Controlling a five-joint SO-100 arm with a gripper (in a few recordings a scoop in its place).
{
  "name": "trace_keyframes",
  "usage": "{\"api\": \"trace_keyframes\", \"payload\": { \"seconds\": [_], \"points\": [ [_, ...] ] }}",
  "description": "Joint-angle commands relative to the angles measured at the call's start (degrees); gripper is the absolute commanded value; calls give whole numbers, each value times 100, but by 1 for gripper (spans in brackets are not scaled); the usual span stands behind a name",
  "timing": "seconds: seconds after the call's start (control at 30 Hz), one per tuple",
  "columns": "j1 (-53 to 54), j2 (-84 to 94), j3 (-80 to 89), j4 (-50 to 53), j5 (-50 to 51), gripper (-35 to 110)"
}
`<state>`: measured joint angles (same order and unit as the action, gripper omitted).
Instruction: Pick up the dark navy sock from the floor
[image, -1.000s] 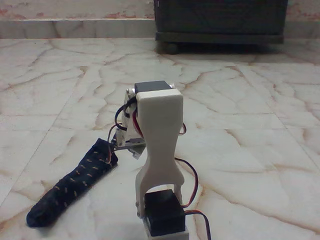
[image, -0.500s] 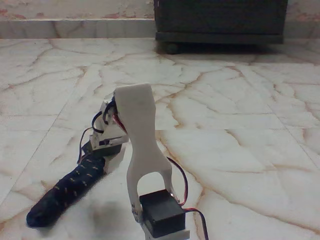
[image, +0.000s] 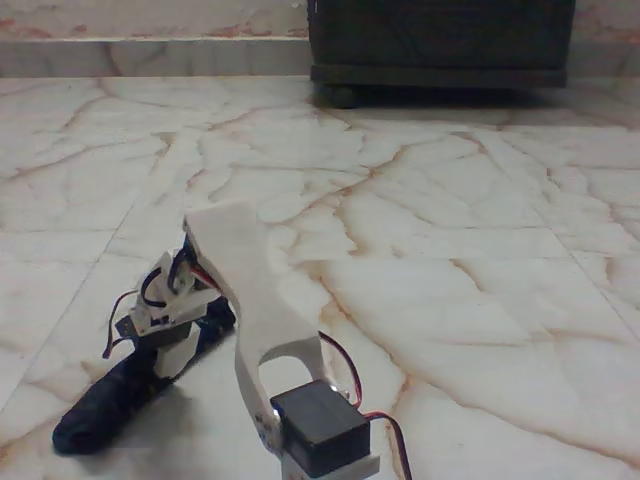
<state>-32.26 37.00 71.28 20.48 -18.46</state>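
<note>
The dark navy sock (image: 100, 408) lies on the marble floor (image: 470, 210) at the lower left of the fixed view, running from the lower left up toward the right. My white arm leans left over it. The gripper (image: 168, 352) is down on the sock's middle and hides that part. From behind I cannot make out how the jaws stand or whether fabric is between them. The sock's near end (image: 70, 432) rests flat on the tile.
A dark wooden cabinet (image: 440, 40) stands at the back right against the wall. A low marble step (image: 150, 55) runs along the back. The arm's base servo (image: 320, 432) sits at the bottom centre, with red and black wires looping beside it.
The arm has swung left and tipped lower. The gripper went from the sock's upper end down onto its middle. The sock has stayed in the same place.
</note>
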Motion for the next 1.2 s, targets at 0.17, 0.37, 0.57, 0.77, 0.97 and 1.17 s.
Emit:
{"api": "trace_keyframes", "payload": {
  "seconds": [0.17,0.37,0.57,0.77,0.97,1.17],
  "points": [
    [-141,-703,-659,79,123,11],
    [-70,-932,-659,0,158,3],
    [-53,-923,-624,0,79,0],
    [211,-352,-149,-35,-88,0],
    [571,923,1169,-404,-510,0],
    [853,2153,2127,-422,-923,0]
  ]
}}
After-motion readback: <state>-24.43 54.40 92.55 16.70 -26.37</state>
